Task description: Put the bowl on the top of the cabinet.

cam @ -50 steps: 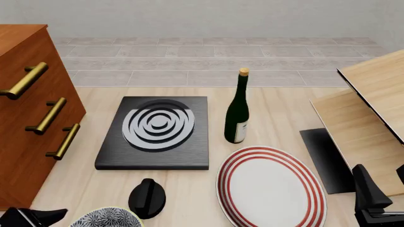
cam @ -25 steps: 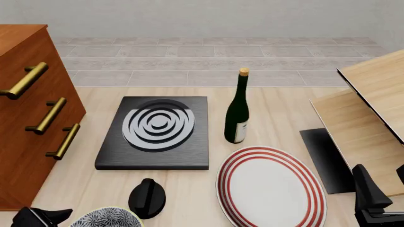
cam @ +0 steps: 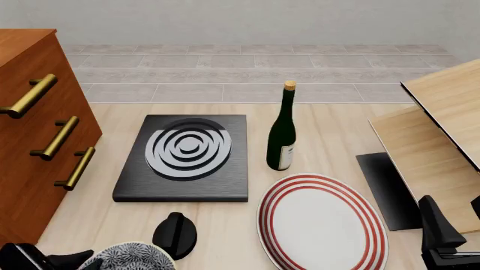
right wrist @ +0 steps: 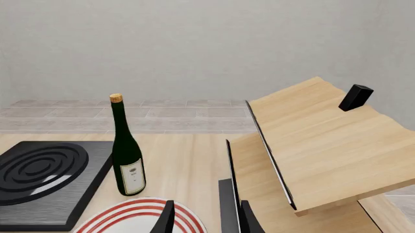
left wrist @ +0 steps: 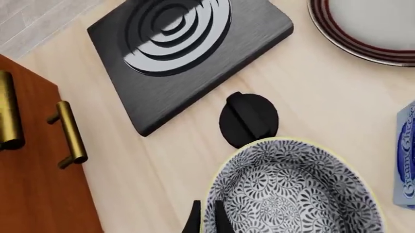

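The bowl, navy-and-white floral inside with a pale rim, sits at the table's front edge, left of centre, partly cut off by the frame. It fills the lower part of the left wrist view. My left gripper is at the bowl's left side. In the left wrist view its two dark fingers stand close together with the bowl's rim between them. The reddish-brown cabinet with brass handles stands at the far left. My right gripper is open and empty at the front right.
A black hob plate lies in the middle and a green wine bottle stands to its right. A red-ringed white plate and a black knob lie near the bowl. Pale slanted boards stand at the right. A blue box lies beside the bowl.
My left gripper has moved right to the bowl's rim. The bowl now shows slightly higher and larger in the front view. The right arm has not moved.
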You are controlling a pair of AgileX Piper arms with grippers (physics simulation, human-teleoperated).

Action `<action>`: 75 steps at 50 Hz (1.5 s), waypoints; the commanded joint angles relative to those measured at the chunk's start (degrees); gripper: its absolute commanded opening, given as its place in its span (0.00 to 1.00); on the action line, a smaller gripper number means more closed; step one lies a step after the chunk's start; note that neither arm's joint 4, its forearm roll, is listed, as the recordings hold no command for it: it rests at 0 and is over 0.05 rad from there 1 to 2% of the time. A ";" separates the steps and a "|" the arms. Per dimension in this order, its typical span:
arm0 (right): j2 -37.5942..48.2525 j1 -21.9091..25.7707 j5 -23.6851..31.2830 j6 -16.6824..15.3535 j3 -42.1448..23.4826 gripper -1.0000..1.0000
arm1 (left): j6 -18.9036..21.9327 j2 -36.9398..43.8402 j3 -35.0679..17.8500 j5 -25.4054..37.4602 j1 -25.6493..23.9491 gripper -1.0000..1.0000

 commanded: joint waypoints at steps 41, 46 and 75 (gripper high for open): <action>0.01 0.00 0.00 0.01 0.00 1.00 | -6.37 -2.27 -22.43 6.31 -3.30 0.00; 0.00 -0.01 0.00 0.00 0.00 1.00 | -7.06 -2.02 -24.27 5.57 -2.34 0.00; 0.00 0.01 0.00 0.01 0.00 1.00 | -16.86 0.84 -37.36 0.59 4.81 0.00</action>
